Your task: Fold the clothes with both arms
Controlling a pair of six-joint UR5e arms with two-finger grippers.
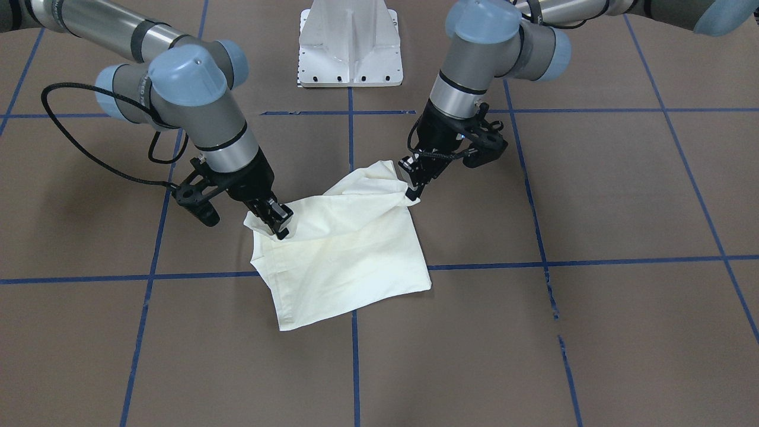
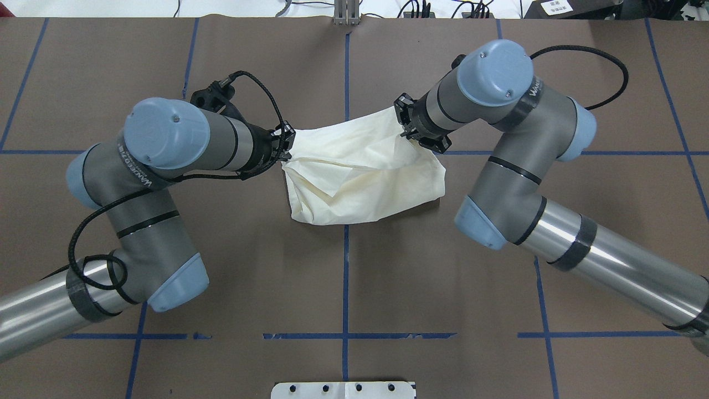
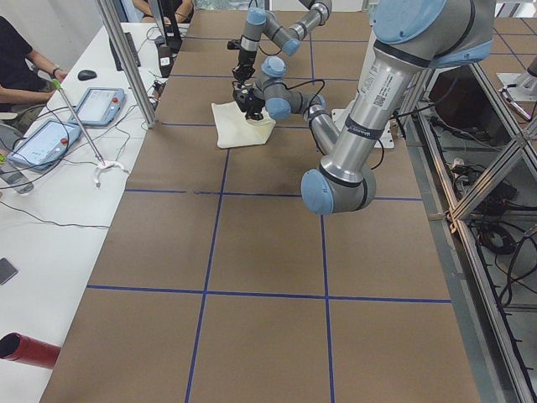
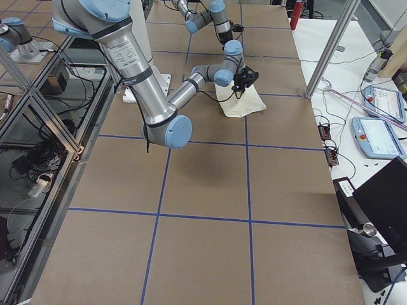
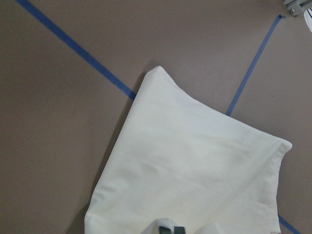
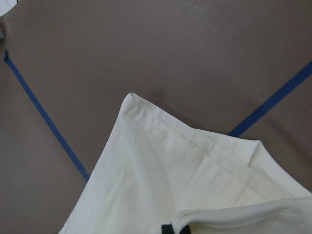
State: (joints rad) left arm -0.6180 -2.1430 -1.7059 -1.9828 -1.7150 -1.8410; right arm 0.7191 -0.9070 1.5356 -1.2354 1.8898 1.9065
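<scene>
Right, on my overhead feed the T-shirt point(image 2: 360, 183) sits folded into a rough rectangle near the middle of the desk point(image 2: 249, 249), straddling the central blue tape line point(image 2: 345, 277). Only plain cream fabric faces the cameras.

Left pincer point(image 2: 285, 147) is at the shirt's 9 to 10 o'clock corner, closed on a pinch of cloth. Right pincer point(image 2: 407, 130) is at about 1 o'clock, likewise clamped on the fabric. The cloth they hold is raised off the desk and sags between them in soft creases; the rest of the shirt lies on the surface.

From the front-facing camera the grips read the same: left pincer point(image 1: 413, 188) nipping a gathered corner, right pincer point(image 1: 278, 228) biting the opposite one, with the flat part spreading toward 6 o'clock. The white pedestal base point(image 1: 351, 44) stands at 12 o'clock there.

Both wrist feeds show dark fingertips point(image 5: 170, 229) buried in cream folds at the bottom edge.
</scene>
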